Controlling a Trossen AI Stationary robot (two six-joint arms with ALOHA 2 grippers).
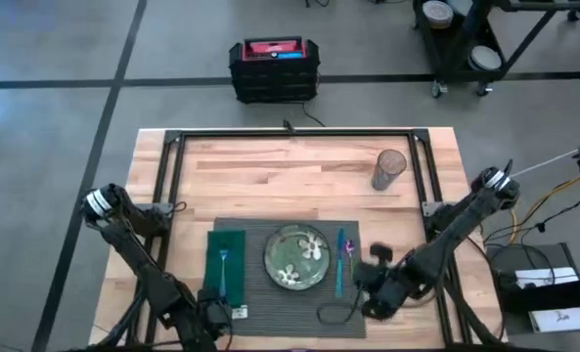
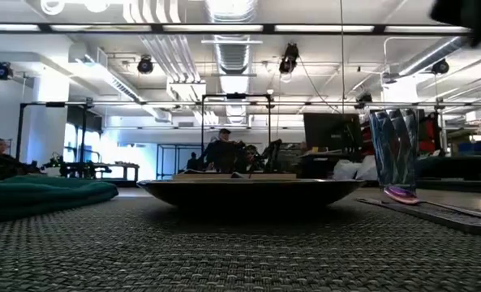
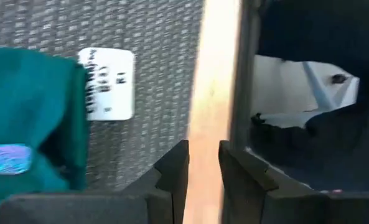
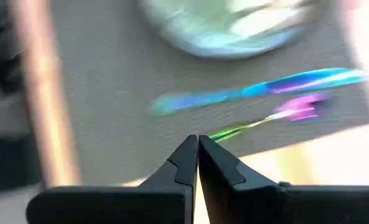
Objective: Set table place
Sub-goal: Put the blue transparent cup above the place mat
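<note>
On the light-wood table [image 1: 270, 166] lies the dark grey ribbed placemat [image 1: 270, 293], near the front edge. On it rest a green floral plate [image 1: 296, 257], a dark green napkin [image 1: 226, 264] with an iridescent fork [image 1: 224, 269] on top, and an iridescent knife [image 1: 339, 262] and spoon [image 1: 349, 250] right of the plate. A clear glass [image 1: 388, 168] stands at the far right. My left gripper [image 3: 204, 165] is narrowly open over the table's front edge by the napkin's corner. My right gripper [image 4: 198, 142] is shut, just off the spoon's handle end [image 4: 224, 133]. My right gripper's shut fingertips [image 4: 187, 152] stand slanting down at the spoon's thin handle end; I cannot tell whether they touch it. The spoon lies flat on the placemat.
The napkin's white label [image 3: 109, 84] lies on the mat near my left gripper. A black frame rail [image 1: 290, 135] runs round the table's back and sides. A black crate [image 1: 273, 68] sits on the floor beyond the table. People sit far off in the room.
</note>
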